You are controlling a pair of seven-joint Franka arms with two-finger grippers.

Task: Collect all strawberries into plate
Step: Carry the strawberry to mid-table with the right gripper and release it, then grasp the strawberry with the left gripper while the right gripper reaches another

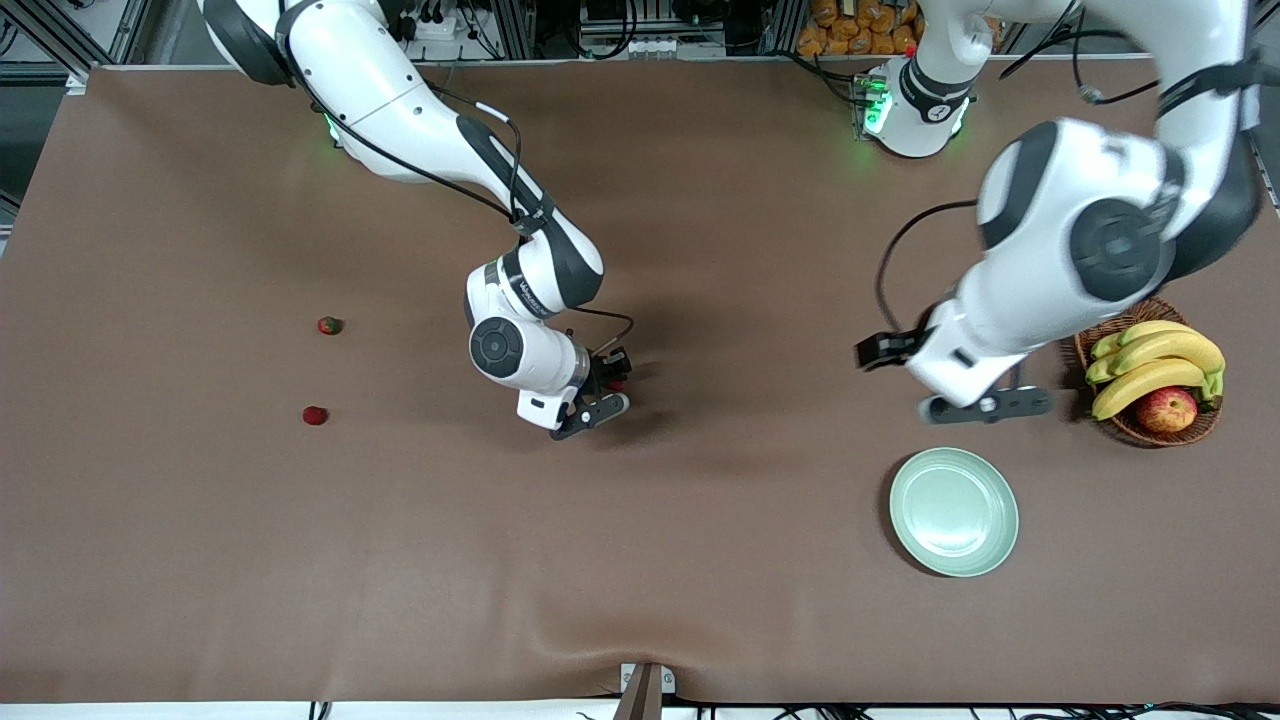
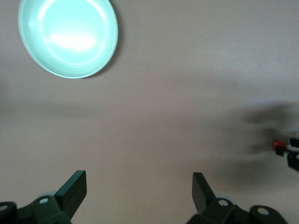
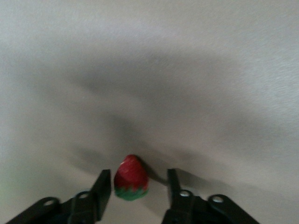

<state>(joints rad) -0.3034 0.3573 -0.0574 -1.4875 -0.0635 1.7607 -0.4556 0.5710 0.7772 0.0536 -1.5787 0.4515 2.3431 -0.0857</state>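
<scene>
Two strawberries lie on the brown table toward the right arm's end, one (image 1: 330,325) farther from the front camera than the other (image 1: 315,415). A third strawberry (image 3: 131,183), red with a green cap, sits between the fingers of my right gripper (image 3: 138,175), which is open. One finger is close against it and a gap shows at the other. That gripper (image 1: 605,395) is low over the table's middle. The mint-green plate (image 1: 905,490) holds nothing. My left gripper (image 1: 985,405) hovers open over the table just beside the plate (image 2: 67,37), with nothing between its fingers (image 2: 74,186).
A wicker basket (image 1: 1140,430) with bananas (image 1: 1160,365) and an apple (image 1: 1167,408) stands at the left arm's end, beside the left gripper. In the left wrist view, the right gripper's tip with the red berry (image 2: 279,143) shows far off.
</scene>
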